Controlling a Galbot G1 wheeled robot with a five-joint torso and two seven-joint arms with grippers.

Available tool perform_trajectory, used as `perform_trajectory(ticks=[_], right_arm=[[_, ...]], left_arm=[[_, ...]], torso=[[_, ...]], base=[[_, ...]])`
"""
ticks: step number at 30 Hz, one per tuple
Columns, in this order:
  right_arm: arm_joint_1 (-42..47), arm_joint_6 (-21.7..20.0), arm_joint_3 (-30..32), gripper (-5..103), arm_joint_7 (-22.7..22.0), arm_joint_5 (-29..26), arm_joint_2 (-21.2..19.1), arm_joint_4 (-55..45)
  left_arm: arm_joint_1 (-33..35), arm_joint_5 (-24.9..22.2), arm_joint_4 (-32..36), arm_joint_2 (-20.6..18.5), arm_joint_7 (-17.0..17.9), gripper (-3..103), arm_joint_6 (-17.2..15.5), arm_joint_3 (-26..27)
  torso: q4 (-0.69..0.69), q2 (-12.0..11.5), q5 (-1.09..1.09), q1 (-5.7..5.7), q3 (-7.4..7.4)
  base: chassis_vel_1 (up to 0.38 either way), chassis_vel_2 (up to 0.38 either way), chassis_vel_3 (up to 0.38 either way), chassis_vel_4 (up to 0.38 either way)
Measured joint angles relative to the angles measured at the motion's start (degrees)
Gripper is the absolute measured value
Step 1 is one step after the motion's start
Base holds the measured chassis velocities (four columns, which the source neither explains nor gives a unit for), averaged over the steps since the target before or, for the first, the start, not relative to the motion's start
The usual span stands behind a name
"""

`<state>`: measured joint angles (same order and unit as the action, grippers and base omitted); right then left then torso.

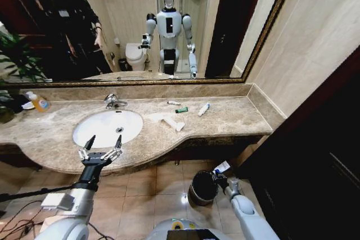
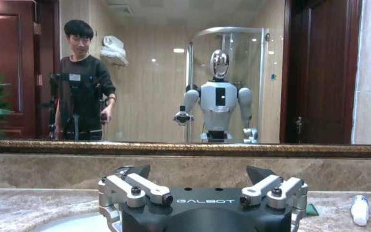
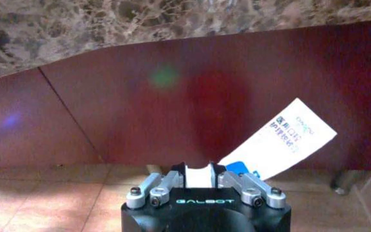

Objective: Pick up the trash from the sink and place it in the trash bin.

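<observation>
My right gripper [image 1: 221,176] hangs low beside the counter, shut on a white mini tube [image 1: 223,167] with a blue end, right next to the dark round trash bin [image 1: 201,187] on the floor. The right wrist view shows that tube [image 3: 282,140] clamped in the shut right gripper [image 3: 198,175]. On the counter right of the white sink [image 1: 107,126] lie crumpled white paper [image 1: 166,120], a thin white stick [image 1: 173,103], a green mini tube [image 1: 181,109] and a second white tube [image 1: 203,109]. My left gripper [image 1: 103,145] is open and empty over the sink's front rim.
A clear bottle of orange liquid [image 1: 39,103] stands at the counter's far left, near a plant. The chrome faucet [image 1: 113,101] rises behind the basin. A mirror runs along the back wall. A dark cabinet stands at the right; the floor is tiled.
</observation>
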<state>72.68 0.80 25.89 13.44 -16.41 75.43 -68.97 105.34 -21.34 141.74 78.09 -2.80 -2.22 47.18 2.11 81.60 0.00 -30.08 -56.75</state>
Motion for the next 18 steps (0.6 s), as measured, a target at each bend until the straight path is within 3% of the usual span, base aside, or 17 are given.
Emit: perform_trajectory(ticks=[15,17,18], right_arm=[[1.1,0.2,-0.1,21,1.0,4.7,3.1,0.1],[1.4,0.4,-0.2,33,0.9,5.3,3.2,-0.1],[1.4,0.4,-0.2,33,0.9,5.3,3.2,-0.1]], left_arm=[[0.0,0.0,0.0,0.0,0.0,100,0.0,0.0],[0.0,0.0,0.0,0.0,0.0,100,0.0,0.0],[0.0,0.0,0.0,0.0,0.0,100,0.0,0.0]], torso=[[0.00,0.0,0.00,0.00,0.00],[0.00,0.0,0.00,0.00,0.00],[0.00,0.0,0.00,0.00,0.00]], base=[[0.000,0.000,0.000,0.000],[0.000,0.000,0.000,0.000],[0.000,0.000,0.000,0.000]])
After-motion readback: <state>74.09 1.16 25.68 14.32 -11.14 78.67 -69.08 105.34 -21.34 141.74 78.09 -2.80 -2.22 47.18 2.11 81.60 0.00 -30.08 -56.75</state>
